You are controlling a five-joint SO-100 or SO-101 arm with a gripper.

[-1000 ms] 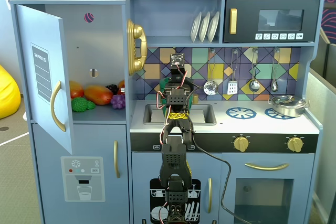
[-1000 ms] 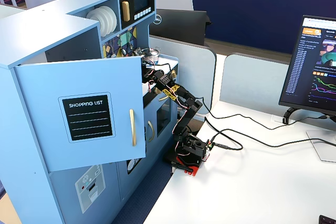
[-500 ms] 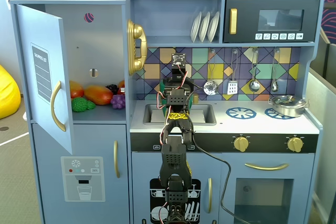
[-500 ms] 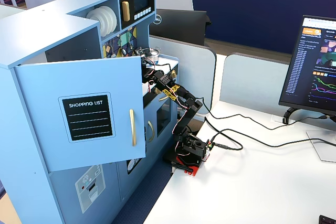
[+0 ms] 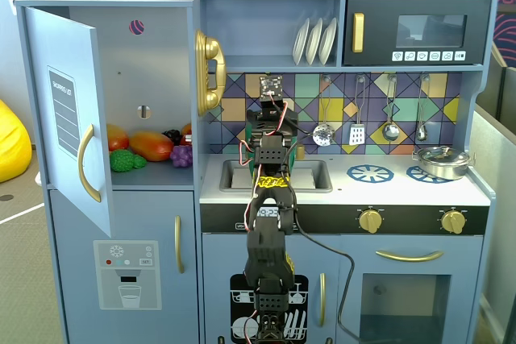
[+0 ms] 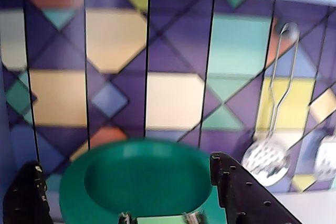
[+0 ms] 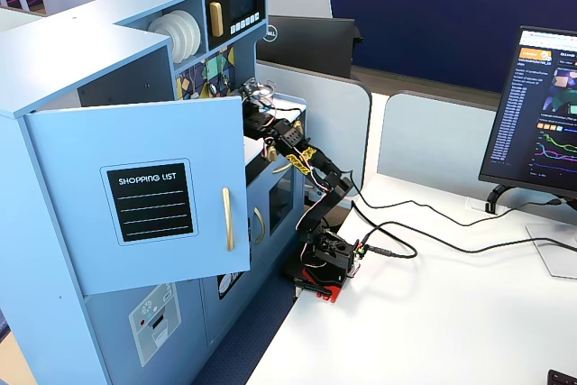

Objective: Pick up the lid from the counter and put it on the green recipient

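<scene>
pale counter [image 5: 339, 191], silver pot [image 5: 441, 161] resting

Blue toy kitchen [image 5: 339, 199] – mosaic backsplash [image 5: 363, 94], open cupboard door [image 7: 144, 196]; white desk [image 7: 451, 313], monitor [image 7: 541, 114] – office partitions

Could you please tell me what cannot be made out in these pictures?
- Wrist view: green round piece blurred, cut by bottom edge; lid or pot unclear.
- Wrist view: whether the gripper grips it.
- A fixed view: the arm hides what sits behind it.
- A fixed view: the open door hides the cupboard shelf.
</scene>
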